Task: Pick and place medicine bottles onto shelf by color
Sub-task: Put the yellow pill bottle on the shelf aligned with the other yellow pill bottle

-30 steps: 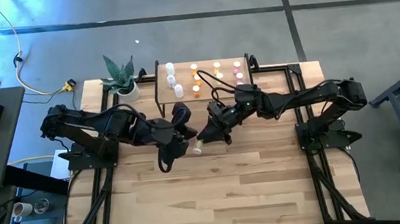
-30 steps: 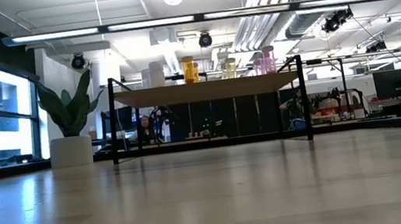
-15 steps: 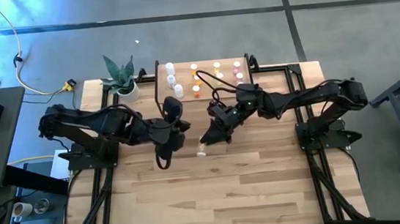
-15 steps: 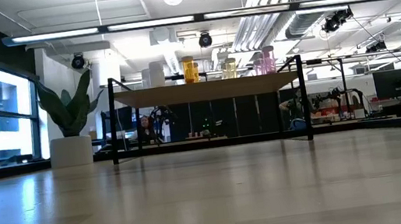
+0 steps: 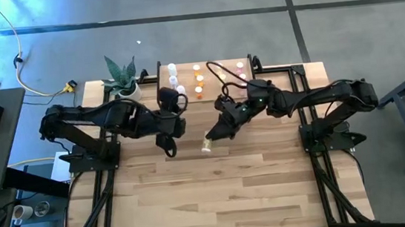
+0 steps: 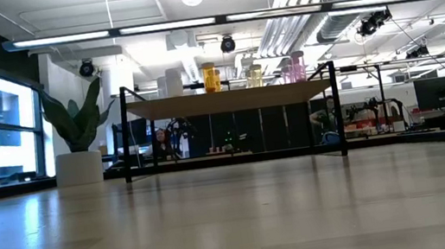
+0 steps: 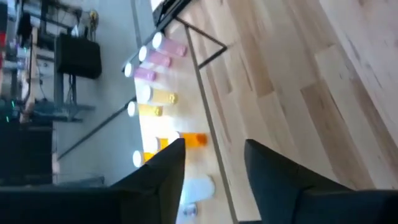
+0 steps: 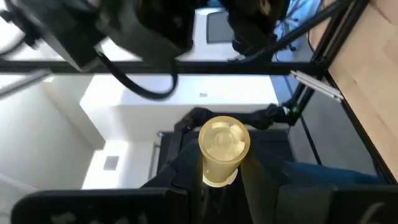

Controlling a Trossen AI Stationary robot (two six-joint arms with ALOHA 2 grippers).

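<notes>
My right gripper [image 5: 212, 136] is over the table's middle, in front of the shelf, shut on a pale yellow bottle [image 8: 222, 151] that also shows in the high view [image 5: 207, 144]. The light-wood shelf [image 5: 208, 90] stands at the far edge on black legs [image 6: 338, 108]. On it stand white bottles [image 5: 174, 77], orange ones [image 5: 198, 80], yellow ones [image 5: 221, 71] and pink ones [image 5: 241, 69]. My left gripper [image 7: 214, 168] is open and empty by the shelf's left front corner [image 5: 175, 112], with the white bottles [image 7: 198, 186] just beyond its fingers. My right gripper pinches the yellow bottle between its two fingers at the end nearest the wrist [image 8: 217, 180]. The bottle's other, round end [image 8: 224, 138] sticks out past the fingertips. The fingers point about level toward the table's near left. The bottle is lifted clear of the table.
A potted plant [image 5: 123, 80] stands left of the shelf at the far edge. Black frame rails [image 5: 309, 96] run along the table's sides. The wide striped tabletop [image 5: 218, 194] spreads in front of both arms.
My left gripper has drawn away from my right gripper and the bottle, going toward the far edge up to the shelf's left front corner, turning as it went. My right gripper has kept hold of the yellow bottle and shifted slightly toward the table's right.
</notes>
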